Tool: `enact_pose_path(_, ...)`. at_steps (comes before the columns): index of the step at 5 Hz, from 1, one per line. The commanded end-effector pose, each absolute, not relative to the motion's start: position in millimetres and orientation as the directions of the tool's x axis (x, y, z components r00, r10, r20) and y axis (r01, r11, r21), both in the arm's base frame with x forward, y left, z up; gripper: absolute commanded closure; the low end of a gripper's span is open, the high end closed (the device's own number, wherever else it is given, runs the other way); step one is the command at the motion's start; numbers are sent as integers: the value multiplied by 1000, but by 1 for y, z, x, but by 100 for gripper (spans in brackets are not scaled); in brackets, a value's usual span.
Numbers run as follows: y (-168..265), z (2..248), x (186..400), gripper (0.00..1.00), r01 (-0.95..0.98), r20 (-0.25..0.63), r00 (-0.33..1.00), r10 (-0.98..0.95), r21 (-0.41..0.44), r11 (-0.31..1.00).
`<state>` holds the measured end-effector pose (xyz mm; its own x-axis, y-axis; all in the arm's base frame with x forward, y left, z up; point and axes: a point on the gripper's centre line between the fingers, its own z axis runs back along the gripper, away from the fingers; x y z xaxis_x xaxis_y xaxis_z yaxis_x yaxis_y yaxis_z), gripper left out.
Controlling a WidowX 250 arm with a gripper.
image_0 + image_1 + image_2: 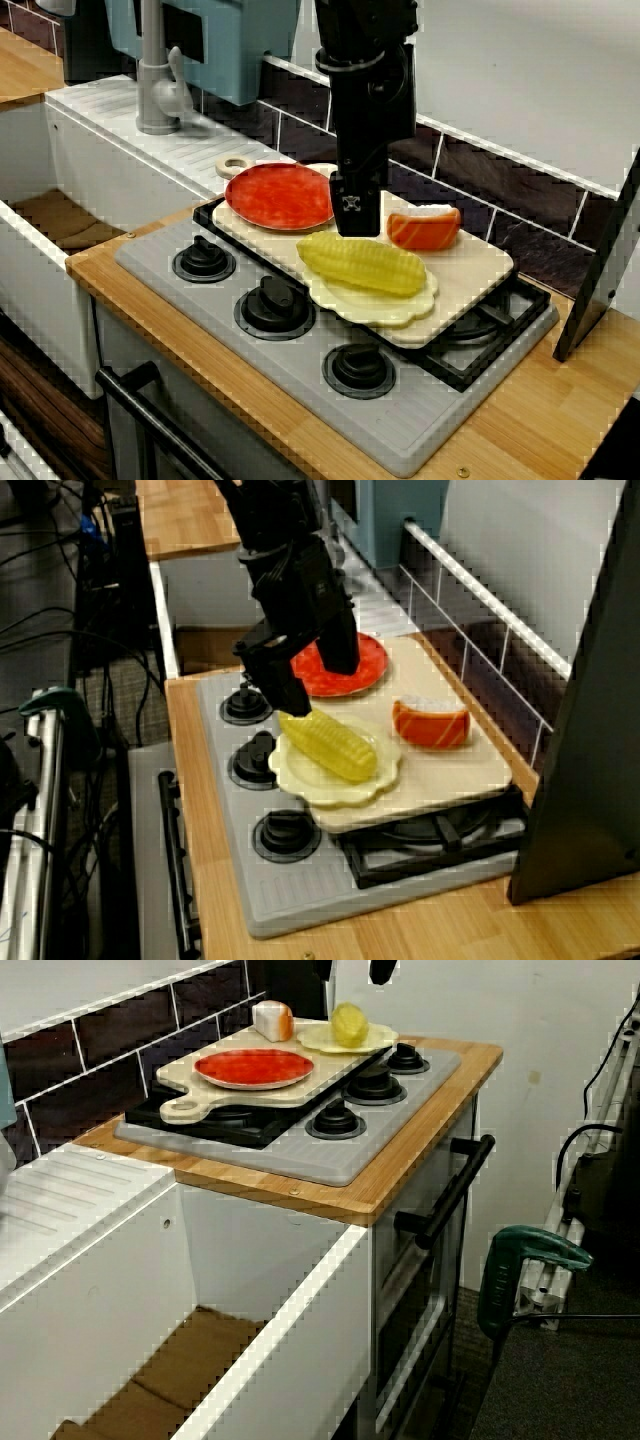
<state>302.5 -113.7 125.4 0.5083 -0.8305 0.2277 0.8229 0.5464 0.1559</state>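
Note:
My black gripper (355,225) hangs low over the wooden cutting board (470,270), between the red plate (280,195) and a yellow corn cob (365,262). In the side view the gripper (312,685) looks open, one finger beside the corn cob's (330,745) far end and the other over the red plate (365,665). Nothing shows between them. The corn lies on a pale scalloped plate (350,305). A salmon sushi piece (425,228) sits on the board just right of the gripper. The low view from the sink side shows the corn (348,1022), plates and sushi piece; the arm is cut off at the top.
The board rests on a grey toy stove (300,370) with black knobs (272,305) along its front. A sink basin (60,220) and grey faucet (155,80) stand to the left. A tiled wall runs behind. A dark slanted panel (600,270) leans at the right.

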Motion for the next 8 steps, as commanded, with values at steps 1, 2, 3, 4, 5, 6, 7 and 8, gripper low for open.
enact_pose_path(1, -121, 117, 298, 0, 812, 229, 504, -833, 202, 547)
enact_pose_path(2, -122, 111, 300, 0, 812, 219, 507, -833, 201, 547)
enact_pose_path(3, -121, 101, 303, 0, 807, 196, 520, -831, 206, 554)
enact_pose_path(4, -119, 90, 308, 0, 806, 175, 533, -828, 193, 560)
enact_pose_path(5, -118, 88, 308, 0, 806, 173, 534, -827, 192, 560)
enact_pose_path(6, -117, 88, 308, 0, 805, 171, 535, -827, 194, 561)
enact_pose_path(7, -117, 87, 306, 100, 803, 174, 536, -826, 196, 563)
enact_pose_path(8, -117, 92, 306, 100, 802, 180, 536, -825, 196, 564)
